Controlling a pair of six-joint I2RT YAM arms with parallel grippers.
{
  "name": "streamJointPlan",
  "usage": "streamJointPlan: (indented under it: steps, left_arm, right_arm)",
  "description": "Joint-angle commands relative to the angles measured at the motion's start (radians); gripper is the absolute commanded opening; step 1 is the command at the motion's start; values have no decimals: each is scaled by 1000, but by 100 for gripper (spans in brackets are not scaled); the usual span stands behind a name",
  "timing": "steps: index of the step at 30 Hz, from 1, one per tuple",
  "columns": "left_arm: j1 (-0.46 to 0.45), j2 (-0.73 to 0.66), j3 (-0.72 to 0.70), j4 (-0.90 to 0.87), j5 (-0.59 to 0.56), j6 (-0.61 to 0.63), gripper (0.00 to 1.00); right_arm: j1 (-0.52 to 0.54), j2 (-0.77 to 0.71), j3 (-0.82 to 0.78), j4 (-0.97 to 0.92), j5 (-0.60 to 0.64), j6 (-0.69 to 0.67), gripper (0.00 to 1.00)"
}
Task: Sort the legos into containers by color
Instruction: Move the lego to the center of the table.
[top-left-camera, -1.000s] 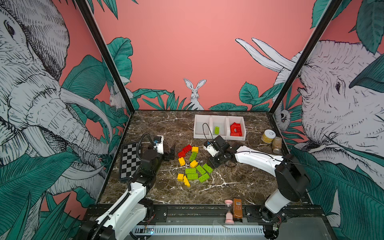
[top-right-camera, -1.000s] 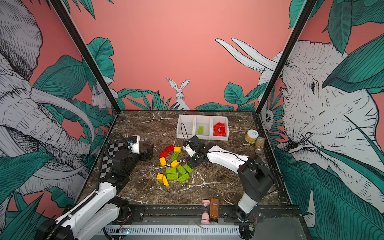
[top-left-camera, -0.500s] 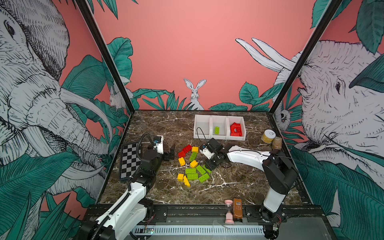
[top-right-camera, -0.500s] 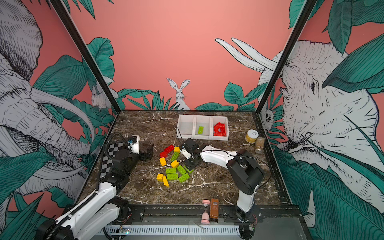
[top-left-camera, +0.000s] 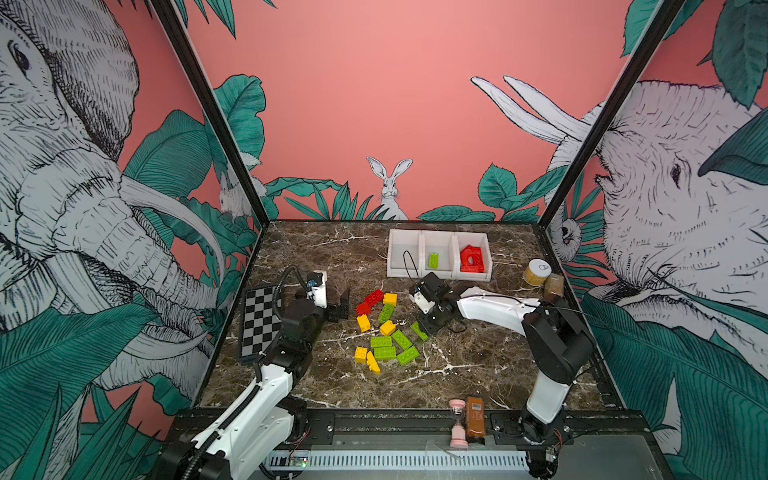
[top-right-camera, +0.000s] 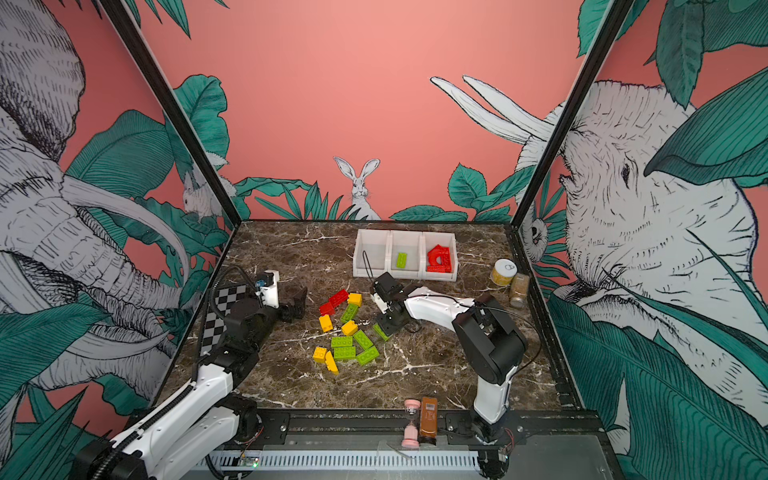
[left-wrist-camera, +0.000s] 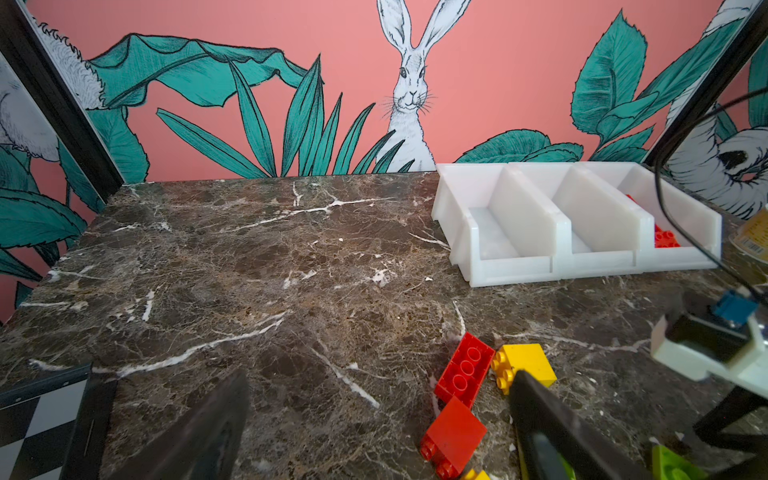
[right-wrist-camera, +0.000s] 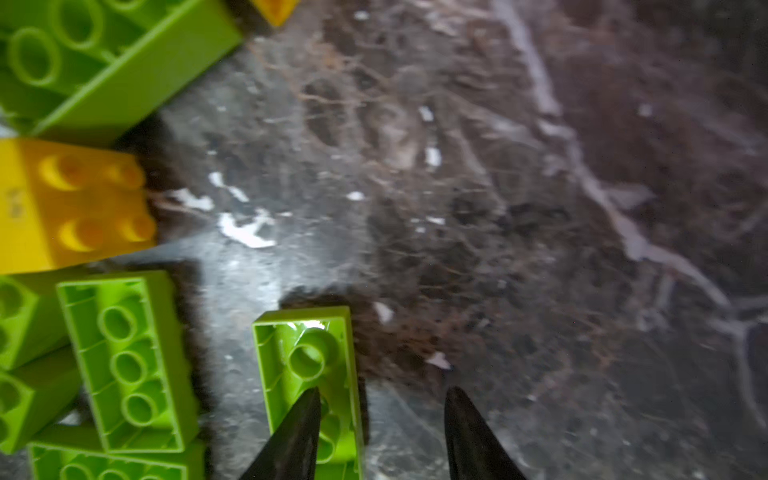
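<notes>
Legos (top-left-camera: 382, 341), chunky red, yellow and lime plastic bricks, litter the counter (top-left-camera: 457, 374) nearer than the white three-bin containers (top-left-camera: 390, 257), right pincer (right-wrist-camera: 380, 392) half-parted over one upturned lime brick (right-wrist-camera: 307, 353), left pincer (left-wrist-camera: 380, 376) wide, both empty.

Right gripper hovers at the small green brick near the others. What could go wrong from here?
1. The right gripper sits off-centre: one black finger overlaps the small lime green plastic brick, which lies hollow side up, while the other is over the brown marble tabletop. Closing may pinch only one wall or tip the brick.
2. Another lime green brick lies close beside it, and a sideways shove could knock it away.
</notes>
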Motion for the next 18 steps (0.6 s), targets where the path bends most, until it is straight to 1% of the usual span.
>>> streamJointPlan:
  steps: [1,4,9,12,18]
  left_arm:
    - [-3,-12,-13,5,-4,8,98]
    - [-3,-11,-13,8,-4,8,99]
    - [-3,-12,-13,7,-2,6,99]
    - [-3,-8,-13,9,-2,6,98]
    - [-3,-9,-13,8,-1,5,99]
  right_arm:
    - [-16,-59,0,-56,37,13,50]
    - [-15,-87,5,-53,17,21,51]
    - [-11,-103,6,-44,26,25,54]
    - [1,-77,13,-40,13,23,55]
    - [25,-20,28,-23,8,29,56]
